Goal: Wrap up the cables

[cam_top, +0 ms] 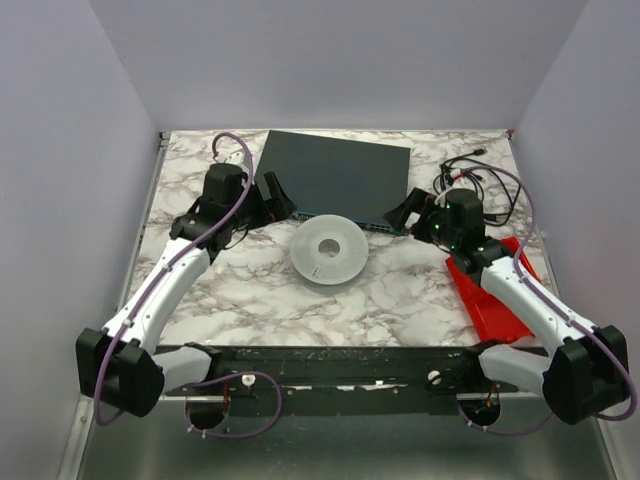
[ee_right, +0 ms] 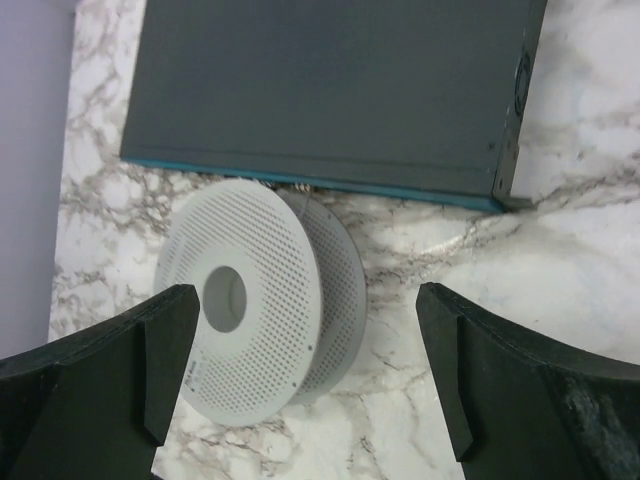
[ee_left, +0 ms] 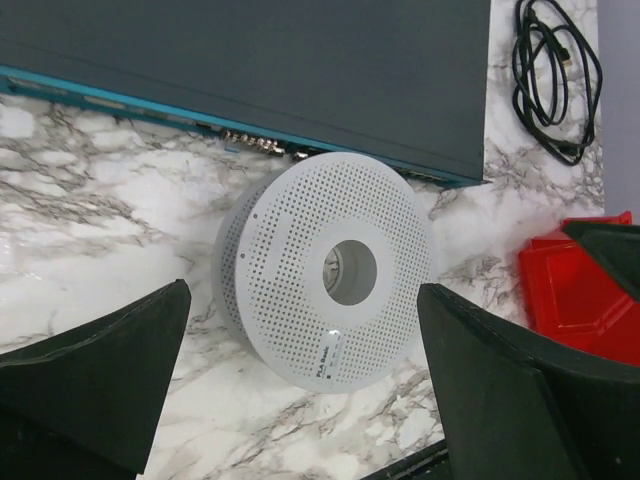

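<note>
A white perforated spool [cam_top: 328, 250] lies flat on the marble table, just in front of a dark box. My left gripper [cam_top: 272, 200] hovers to its back left and is open; in the left wrist view the spool [ee_left: 290, 240] sits beyond the wide-apart fingers of this gripper [ee_left: 303, 300]. My right gripper [cam_top: 415, 213] hovers to the spool's back right, also open and empty [ee_right: 305, 300]. The black cords, probably the cables, lie at the back right.
The flat dark box with a teal front edge [cam_top: 335, 175] lies behind the spool. A bundle of black cords [cam_top: 470, 180] sits at the back right corner. A red bin [cam_top: 495, 290] lies under the right arm. Grey walls enclose the table.
</note>
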Controlling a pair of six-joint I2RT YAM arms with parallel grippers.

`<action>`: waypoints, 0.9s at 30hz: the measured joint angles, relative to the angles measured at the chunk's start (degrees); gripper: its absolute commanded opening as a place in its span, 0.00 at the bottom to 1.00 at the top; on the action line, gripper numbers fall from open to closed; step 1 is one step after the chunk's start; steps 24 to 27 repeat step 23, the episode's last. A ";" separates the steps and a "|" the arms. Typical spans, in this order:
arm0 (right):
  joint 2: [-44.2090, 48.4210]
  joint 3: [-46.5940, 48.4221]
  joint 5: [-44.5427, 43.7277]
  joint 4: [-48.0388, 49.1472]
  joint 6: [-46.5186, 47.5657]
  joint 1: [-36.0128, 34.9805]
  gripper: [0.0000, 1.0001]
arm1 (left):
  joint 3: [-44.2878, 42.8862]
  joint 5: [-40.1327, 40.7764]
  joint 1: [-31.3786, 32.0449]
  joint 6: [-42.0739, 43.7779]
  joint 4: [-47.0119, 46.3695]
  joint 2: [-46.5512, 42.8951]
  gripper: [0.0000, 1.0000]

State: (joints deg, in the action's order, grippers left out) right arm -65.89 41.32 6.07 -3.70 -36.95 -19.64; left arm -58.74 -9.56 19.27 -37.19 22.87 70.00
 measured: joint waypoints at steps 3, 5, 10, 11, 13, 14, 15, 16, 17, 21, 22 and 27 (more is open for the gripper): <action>1.95 4.98 -2.38 -3.19 0.66 0.00 1.00 | -2.93 1.68 -0.04 3.37 3.56 -3.65 0.99; 3.63 7.93 -4.00 -4.37 0.83 0.00 1.00 | -4.87 3.23 -0.04 5.75 6.58 -6.23 0.99; 7.32 12.48 -5.03 -4.48 0.76 0.00 1.00 | -7.41 5.51 -0.04 9.79 10.75 -10.99 0.99; 7.39 13.11 -4.79 -4.48 0.70 0.00 1.00 | -7.43 5.68 -0.04 10.29 11.28 -11.91 0.99; 6.93 13.90 -4.26 -4.48 0.55 0.00 1.00 | -7.41 5.99 -0.04 11.08 12.41 -13.16 0.99; 6.60 13.97 -4.04 -4.48 0.52 0.00 1.00 | -7.37 6.03 -0.04 11.28 12.79 -13.66 0.99; 6.29 13.97 -3.93 -4.66 0.50 0.00 1.00 | -7.23 6.05 -0.04 11.47 13.03 -14.10 0.99; 6.01 13.97 -3.87 -4.92 0.52 0.00 1.00 | -7.04 6.10 -0.04 11.54 13.11 -14.47 0.99; 5.84 13.97 -3.87 -5.20 0.52 0.00 1.00 | -6.91 6.12 -0.04 11.63 13.27 -14.71 0.99; 5.86 13.97 -3.91 -5.86 0.63 0.00 1.00 | -6.27 6.10 -0.04 12.17 13.46 -15.56 0.99; 5.86 13.97 -3.93 -5.90 0.66 0.00 1.00 | -6.19 6.10 -0.04 12.31 13.44 -15.61 0.99; 5.88 13.97 -3.93 -6.03 0.81 0.00 1.00 | -5.99 6.10 -0.04 12.37 13.44 -15.69 0.99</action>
